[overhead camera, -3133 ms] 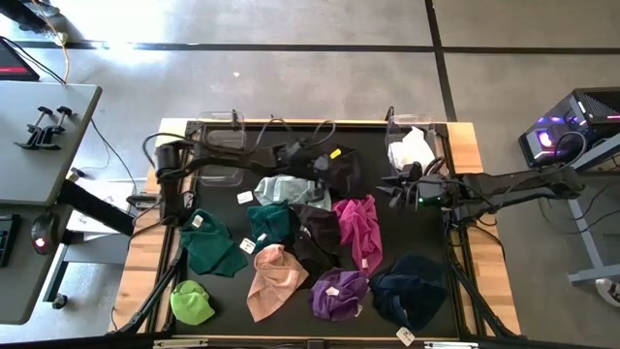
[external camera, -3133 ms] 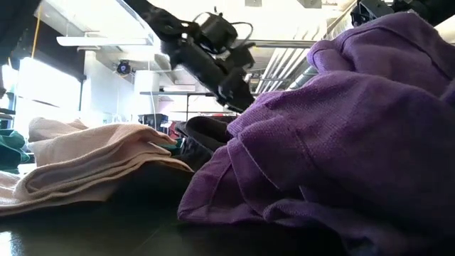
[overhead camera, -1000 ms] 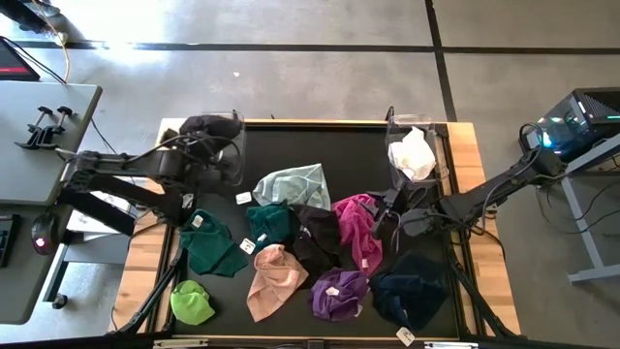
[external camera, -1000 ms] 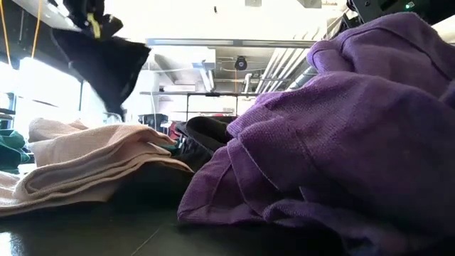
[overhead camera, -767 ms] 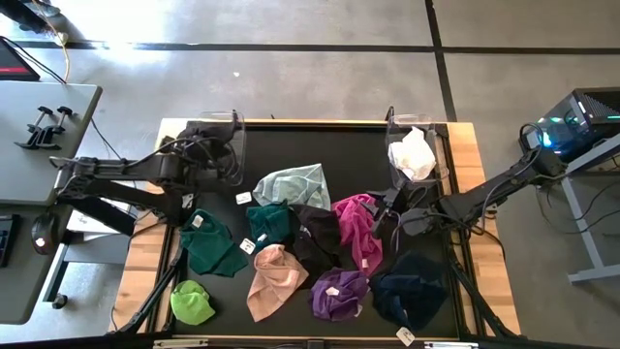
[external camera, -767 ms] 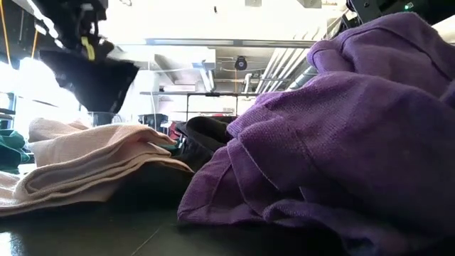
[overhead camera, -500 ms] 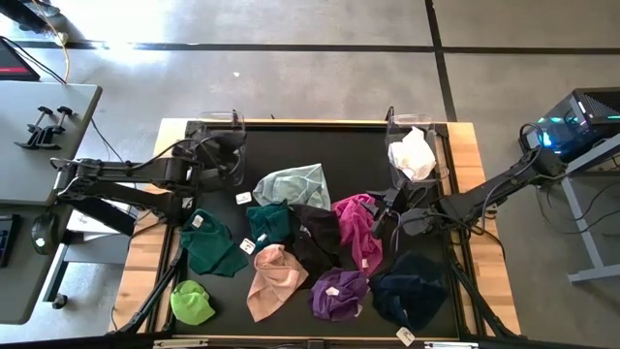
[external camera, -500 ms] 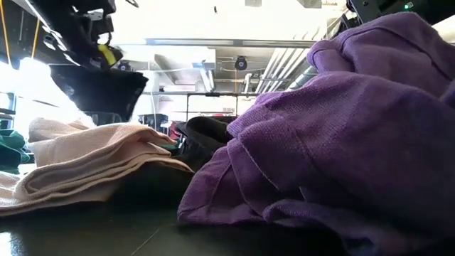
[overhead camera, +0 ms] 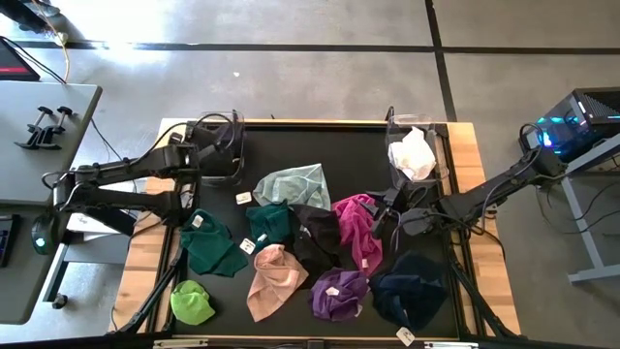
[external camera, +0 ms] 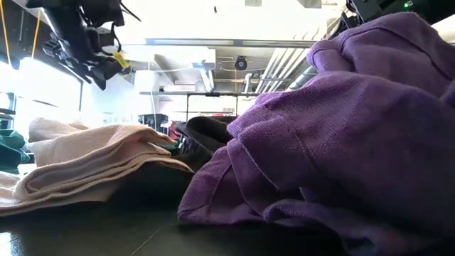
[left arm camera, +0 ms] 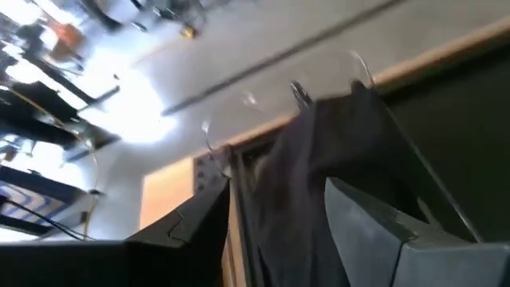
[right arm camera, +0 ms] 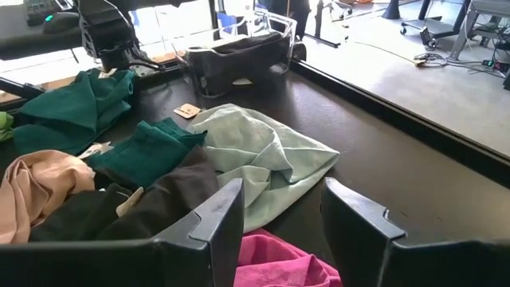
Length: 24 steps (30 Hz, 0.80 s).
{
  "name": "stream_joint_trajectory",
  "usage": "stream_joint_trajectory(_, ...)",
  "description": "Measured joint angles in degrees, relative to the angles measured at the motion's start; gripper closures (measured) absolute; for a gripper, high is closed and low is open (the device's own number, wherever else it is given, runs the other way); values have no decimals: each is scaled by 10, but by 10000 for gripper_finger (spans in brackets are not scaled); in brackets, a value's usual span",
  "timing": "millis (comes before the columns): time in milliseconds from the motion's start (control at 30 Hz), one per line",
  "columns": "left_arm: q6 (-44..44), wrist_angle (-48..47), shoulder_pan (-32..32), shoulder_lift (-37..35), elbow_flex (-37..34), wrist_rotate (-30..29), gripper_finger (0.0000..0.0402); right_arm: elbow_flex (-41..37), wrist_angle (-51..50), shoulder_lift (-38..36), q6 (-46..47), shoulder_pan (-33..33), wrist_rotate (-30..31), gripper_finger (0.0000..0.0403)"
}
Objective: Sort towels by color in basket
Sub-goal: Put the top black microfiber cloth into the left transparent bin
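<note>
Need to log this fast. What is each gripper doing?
Left gripper: open, empty, over the left bin.
Right gripper: open, empty, beside the pink towel.

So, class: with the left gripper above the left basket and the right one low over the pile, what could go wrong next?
1. The black towel drapes against the left basket's rim; it may slip outside.
2. The open left gripper could snag it when pulling away.
3. The right gripper, open, sits at the magenta towel's right edge; it might snag it.

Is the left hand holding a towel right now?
No, the left hand hangs bare in the low view, no cloth between its fingers.
</note>
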Motion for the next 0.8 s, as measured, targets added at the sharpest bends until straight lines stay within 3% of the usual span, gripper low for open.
stream_joint_trajectory(167,69,71,35,8,3,146,229,0,0,0,0,0,1,244)
stream_joint_trajectory(233,107,108,57,23,3,178,245,0,0,0,-1,0,2,244)
stream_joint_trajectory(533,177,195,176,146,3,187,329,0,-1,0,2,0,-2,244)
stream_joint_trajectory(800,192,254,242,246,3,247,374,0,-1,0,2,0,-2,244)
